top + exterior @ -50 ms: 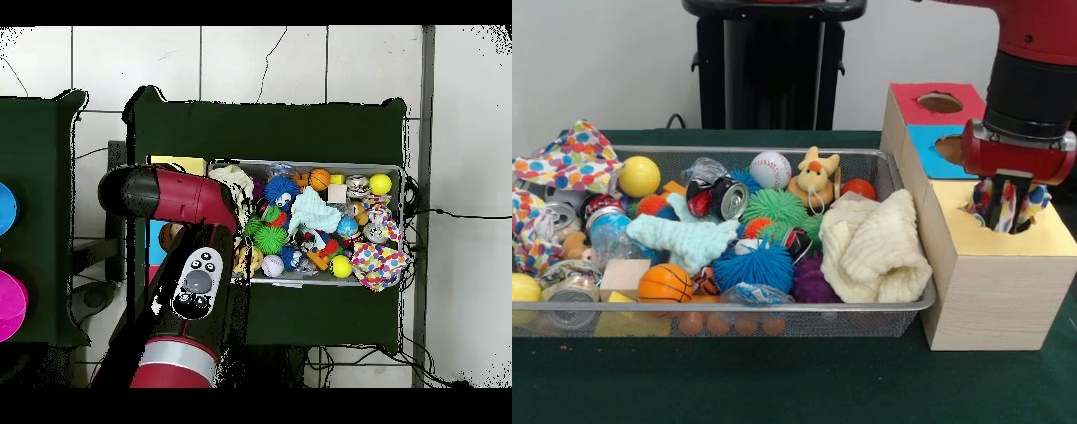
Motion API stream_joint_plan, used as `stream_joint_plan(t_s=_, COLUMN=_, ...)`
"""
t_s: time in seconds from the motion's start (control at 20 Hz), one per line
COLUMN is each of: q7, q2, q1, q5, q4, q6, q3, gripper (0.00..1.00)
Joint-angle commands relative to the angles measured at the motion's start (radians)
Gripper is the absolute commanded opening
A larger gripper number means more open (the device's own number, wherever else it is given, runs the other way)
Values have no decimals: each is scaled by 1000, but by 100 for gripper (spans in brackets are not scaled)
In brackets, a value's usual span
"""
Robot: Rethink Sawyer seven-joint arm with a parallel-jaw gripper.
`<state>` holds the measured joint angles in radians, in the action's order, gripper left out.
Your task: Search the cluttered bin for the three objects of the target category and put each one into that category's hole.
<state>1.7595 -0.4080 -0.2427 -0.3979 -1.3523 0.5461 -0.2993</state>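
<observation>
Jaws (1008,205) grip spotted cloth (986,196); both hang over yellow hole (1013,226).

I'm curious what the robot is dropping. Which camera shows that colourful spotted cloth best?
The front view: the colourful spotted cloth hangs in the gripper at the hole of the yellow-topped wooden box. In the overhead view the red and black arm hides it.

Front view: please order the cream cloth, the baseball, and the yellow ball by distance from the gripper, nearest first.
1. Cream cloth, at the bin's right end, closest to the gripper over the yellow box.
2. Baseball, at the back, mid-bin.
3. Yellow ball, far toward the left end.
</observation>
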Motion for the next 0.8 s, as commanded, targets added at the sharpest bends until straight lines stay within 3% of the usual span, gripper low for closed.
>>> stream_joint_plan(t_s=0.05, q7=157, q2=-25, q1=2, q5=44, q4=-20, q6=131, q3=23, gripper=0)
stream_joint_plan(t_s=0.8, q7=162, q2=-39, q1=-4, q5=43, q4=-53, q6=118, q3=24, gripper=0)
